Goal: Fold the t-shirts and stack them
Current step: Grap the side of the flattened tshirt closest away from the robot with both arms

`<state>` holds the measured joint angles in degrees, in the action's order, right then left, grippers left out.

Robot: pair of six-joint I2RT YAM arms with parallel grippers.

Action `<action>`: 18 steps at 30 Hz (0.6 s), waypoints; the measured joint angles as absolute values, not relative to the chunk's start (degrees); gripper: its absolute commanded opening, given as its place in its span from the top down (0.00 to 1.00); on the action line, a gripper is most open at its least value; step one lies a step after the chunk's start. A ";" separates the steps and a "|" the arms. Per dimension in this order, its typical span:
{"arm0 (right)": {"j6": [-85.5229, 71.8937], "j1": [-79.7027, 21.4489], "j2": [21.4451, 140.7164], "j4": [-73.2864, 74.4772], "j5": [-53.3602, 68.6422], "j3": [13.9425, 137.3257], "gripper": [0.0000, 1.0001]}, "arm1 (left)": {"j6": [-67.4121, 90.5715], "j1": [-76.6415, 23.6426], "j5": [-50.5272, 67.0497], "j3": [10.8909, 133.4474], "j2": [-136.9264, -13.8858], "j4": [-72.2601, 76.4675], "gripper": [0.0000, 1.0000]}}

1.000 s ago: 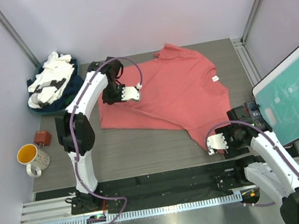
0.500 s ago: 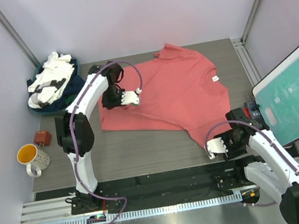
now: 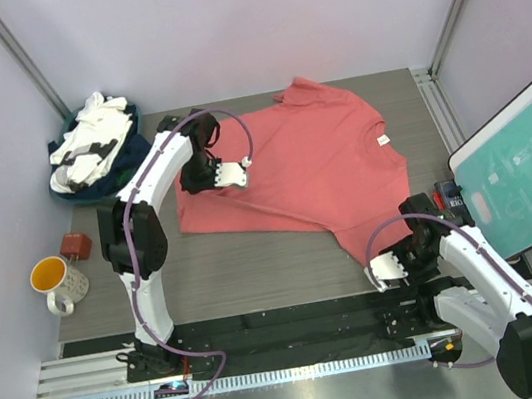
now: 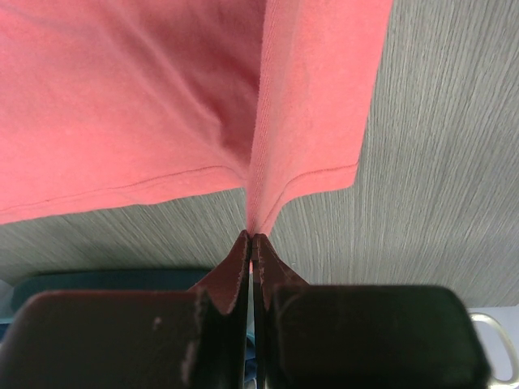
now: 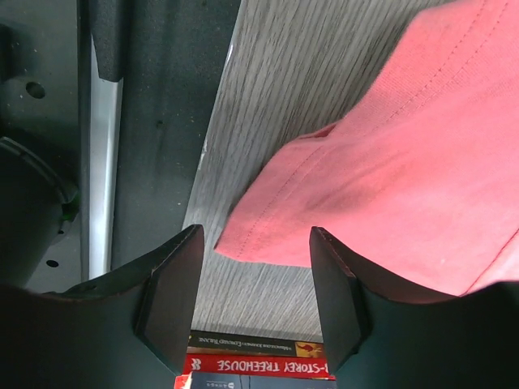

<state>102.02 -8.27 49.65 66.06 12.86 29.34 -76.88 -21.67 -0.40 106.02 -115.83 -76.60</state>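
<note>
A coral-red t-shirt (image 3: 310,157) lies spread over the middle and right of the table, its small white tag (image 3: 382,141) toward the right. My left gripper (image 3: 231,173) is over the shirt's left part and shut on a pinched fold of red cloth (image 4: 253,231); in the left wrist view (image 4: 253,240) the cloth hangs away from the tips above the table. My right gripper (image 3: 390,267) is open at the shirt's near right corner; in the right wrist view (image 5: 255,284) that corner (image 5: 268,239) lies between the open fingers (image 5: 174,300), not gripped.
A pile of white and navy tees (image 3: 94,146) sits at the back left. An orange-lined mug (image 3: 56,281) and a small brown object (image 3: 75,245) stand off the left edge. A teal board (image 3: 529,168) leans at the right, with books (image 5: 259,365) beside my right gripper.
My left gripper has shifted slightly toward the near edge, still pinching the red cloth. My right gripper has moved a little toward the near edge, down by the shirt's corner.
</note>
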 measured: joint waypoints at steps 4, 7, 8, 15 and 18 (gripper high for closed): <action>102.94 -8.29 49.76 65.25 12.80 28.91 0.43 | -76.90 -21.67 -0.40 106.02 -115.83 -76.60 1.00; 103.07 -8.32 50.37 63.51 12.69 27.59 0.43 | -76.90 -21.67 -0.40 106.02 -115.83 -76.60 1.00; 103.09 -8.32 50.63 62.96 12.58 27.16 0.43 | -76.90 -21.67 -0.40 106.02 -115.83 -76.60 1.00; 103.09 -8.32 50.35 60.31 11.81 24.97 0.63 | -76.97 -21.67 -0.43 106.04 -115.83 -76.60 1.00; 102.89 -8.32 48.88 58.96 10.57 23.83 0.76 | -76.99 -21.67 -0.43 106.04 -115.83 -76.60 1.00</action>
<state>102.89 -8.32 48.88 58.96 10.57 23.83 -76.99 -21.67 -0.43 106.04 -115.83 -76.60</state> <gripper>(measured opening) 0.364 0.004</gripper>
